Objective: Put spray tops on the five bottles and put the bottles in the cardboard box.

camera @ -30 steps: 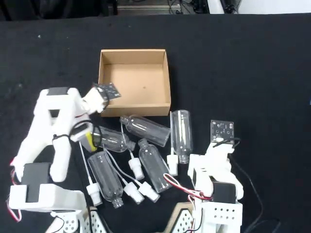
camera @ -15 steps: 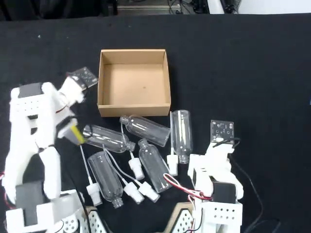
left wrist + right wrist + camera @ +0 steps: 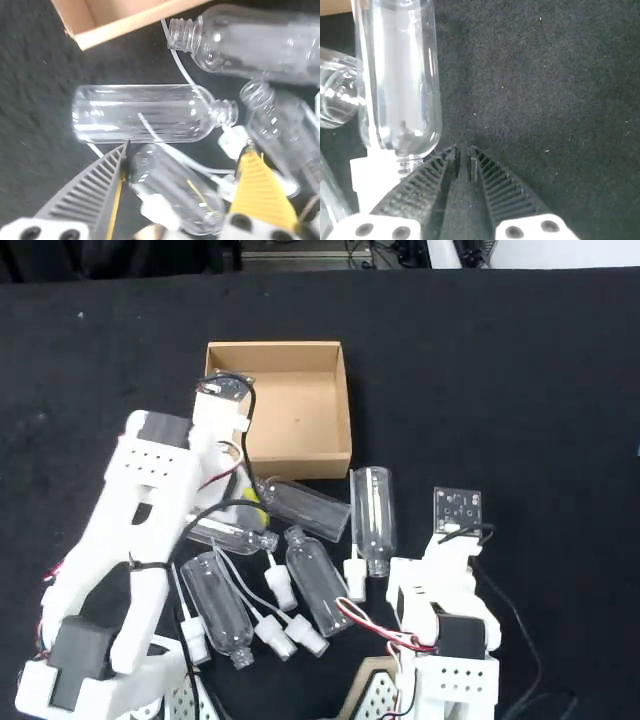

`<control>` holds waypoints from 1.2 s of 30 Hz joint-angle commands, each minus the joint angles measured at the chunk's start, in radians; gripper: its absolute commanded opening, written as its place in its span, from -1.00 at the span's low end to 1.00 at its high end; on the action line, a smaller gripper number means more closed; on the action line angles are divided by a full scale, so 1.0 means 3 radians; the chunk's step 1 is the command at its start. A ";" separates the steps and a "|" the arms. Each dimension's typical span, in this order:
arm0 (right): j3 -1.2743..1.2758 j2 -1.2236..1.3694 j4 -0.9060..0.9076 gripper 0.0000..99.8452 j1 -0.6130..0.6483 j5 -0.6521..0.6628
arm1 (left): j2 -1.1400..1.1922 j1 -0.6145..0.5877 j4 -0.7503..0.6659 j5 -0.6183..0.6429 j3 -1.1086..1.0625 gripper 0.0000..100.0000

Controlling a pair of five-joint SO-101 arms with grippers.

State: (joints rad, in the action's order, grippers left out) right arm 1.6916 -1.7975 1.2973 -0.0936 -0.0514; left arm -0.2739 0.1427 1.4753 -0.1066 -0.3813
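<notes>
The open cardboard box [image 3: 278,405] sits at the back with nothing inside. In front of it lie several clear, uncapped bottles: one [image 3: 300,505] by the box wall, one [image 3: 372,512] to the right, others [image 3: 318,582] [image 3: 215,605] nearer. White spray tops [image 3: 282,590] with dip tubes lie loose among them. My left gripper [image 3: 185,150] hangs open just above a bottle [image 3: 145,113] and over another [image 3: 170,187]; in the high view it [image 3: 247,512] is over the pile's left. My right gripper [image 3: 462,151] is shut, empty, beside the neck of a bottle [image 3: 400,75].
Black cloth covers the table [image 3: 500,390], with free room to the right of and behind the box. The right arm [image 3: 440,585] sits folded at the front edge. Thin white tubes [image 3: 175,65] cross between the bottles.
My left arm swung out to the left of the box, then came back right and now hangs over the bottles by the box's front wall. The right arm has kept still.
</notes>
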 commanded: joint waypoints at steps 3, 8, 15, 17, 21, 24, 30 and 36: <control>-0.0028 -0.0325 0.0026 -0.98 0.0015 -0.0010 | 0.0159 0.0212 -0.0046 0.0419 0.0171 -0.36; -0.0028 -0.0325 0.0026 -0.98 0.0015 -0.0010 | 0.0240 0.0156 -0.0517 0.0419 -0.0192 -0.37; -0.0028 -0.0325 0.0026 -0.98 0.0015 -0.0005 | 0.0031 -0.0069 -0.0905 0.0389 -0.0678 -0.37; -0.0028 -0.0325 0.0026 -0.98 0.0015 -0.0005 | -0.0082 -0.0187 -0.0936 0.0266 -0.0749 -0.37; -0.0028 -0.0325 0.0026 -0.98 0.0015 0.0000 | -0.0307 -0.0442 -0.0936 -0.0179 -0.0923 -0.37; -0.0028 -0.0325 0.0026 -0.98 0.0015 0.0000 | -0.0409 -0.0647 -0.0982 -0.0552 -0.1066 -0.37; -0.0028 -0.0325 0.0026 -0.98 0.0015 0.0000 | -0.0573 -0.1286 -0.1560 -0.1008 -0.1378 -0.37; -0.0028 -0.0325 0.0026 -0.98 0.0015 0.0000 | -0.0875 -0.1516 -0.1355 -0.1396 -0.1158 -0.37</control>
State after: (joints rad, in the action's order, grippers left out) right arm 1.6916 -1.7975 1.2973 -0.0936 -0.0514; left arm -0.4457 -0.2823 1.0273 -0.4381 -0.7986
